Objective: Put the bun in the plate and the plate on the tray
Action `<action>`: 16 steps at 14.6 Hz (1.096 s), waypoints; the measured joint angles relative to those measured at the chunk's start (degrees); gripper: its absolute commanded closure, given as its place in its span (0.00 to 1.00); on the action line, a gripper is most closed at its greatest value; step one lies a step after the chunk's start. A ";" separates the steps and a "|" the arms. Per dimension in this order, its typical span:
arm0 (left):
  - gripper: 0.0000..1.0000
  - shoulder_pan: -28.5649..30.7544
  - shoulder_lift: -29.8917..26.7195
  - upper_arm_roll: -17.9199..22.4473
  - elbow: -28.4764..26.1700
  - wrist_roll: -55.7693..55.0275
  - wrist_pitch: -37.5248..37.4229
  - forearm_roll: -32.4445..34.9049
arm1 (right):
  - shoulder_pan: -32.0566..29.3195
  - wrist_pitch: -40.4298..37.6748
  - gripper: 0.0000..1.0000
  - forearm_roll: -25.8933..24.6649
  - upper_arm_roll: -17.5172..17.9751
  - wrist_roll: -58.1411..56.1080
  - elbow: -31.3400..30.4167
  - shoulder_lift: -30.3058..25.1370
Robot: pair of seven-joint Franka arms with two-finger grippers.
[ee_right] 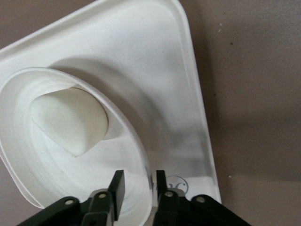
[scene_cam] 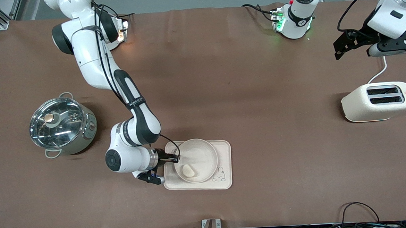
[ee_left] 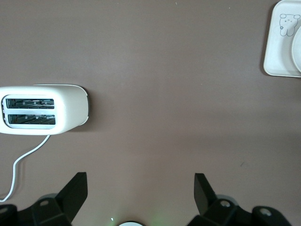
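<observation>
Two items are stacked already: the bun lies in the plate, which sits on the tray. My right gripper straddles the plate's rim, fingers nearly pinching it (thin, stiff, probably light and slick, so the rim is the hold). Left gripper waits spread wide above bare table near the toaster.

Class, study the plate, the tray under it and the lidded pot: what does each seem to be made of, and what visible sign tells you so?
Plate: matte cream, evenly coloured, thin raised rim; probably plastic or melamine, possibly glazed ceramic.
Tray: same matte cream with a printed rabbit; likely the same material.
Pot: brushed grey metal, seemingly steel; its lid mirrors the lights, so polished metal or glass.
</observation>
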 measured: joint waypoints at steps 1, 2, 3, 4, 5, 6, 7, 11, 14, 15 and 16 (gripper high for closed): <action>0.00 0.00 0.00 0.00 0.00 0.01 0.01 0.00 | -0.02 0.17 0.00 0.00 0.09 0.41 0.29 0.00; 0.00 0.00 0.00 0.00 0.00 0.01 0.01 0.00 | -0.11 0.22 0.00 0.01 0.10 0.75 0.72 -0.06; 0.00 0.00 0.00 0.00 0.00 0.01 0.02 0.00 | -0.25 0.21 0.00 0.01 0.10 0.97 1.20 -0.30; 0.00 0.00 0.00 0.00 0.00 0.01 0.02 -0.01 | -0.34 0.08 0.00 0.01 0.10 1.13 1.55 -0.81; 0.00 0.00 0.00 0.00 0.00 0.01 0.02 -0.01 | -0.32 -0.70 0.00 0.01 0.11 1.33 1.48 -1.76; 0.00 0.00 0.00 0.00 0.00 0.01 0.02 -0.02 | -0.28 -2.24 0.00 -0.04 0.11 1.65 0.90 -3.12; 0.00 -0.02 0.00 0.00 0.00 0.01 0.03 -0.03 | -0.19 -3.45 0.00 -0.15 0.11 2.02 -0.61 -4.94; 0.00 -0.05 -0.01 -0.01 0.00 0.01 0.03 -0.04 | 2.42 -0.04 0.00 -7.23 0.19 2.13 -15.65 -16.11; 0.00 -0.05 -0.05 -0.01 0.00 0.01 0.00 -0.06 | 4.09 7.21 0.00 -16.20 0.00 2.31 -32.20 -28.80; 0.00 -0.06 -0.05 -0.01 -0.01 0.01 -0.01 -0.06 | 3.65 7.78 0.00 -18.45 -0.36 2.30 -37.37 -33.85; 0.00 -0.06 -0.06 -0.02 -0.01 0.01 -0.02 -0.06 | 2.62 7.50 0.00 -20.25 -0.74 1.93 -41.86 -38.93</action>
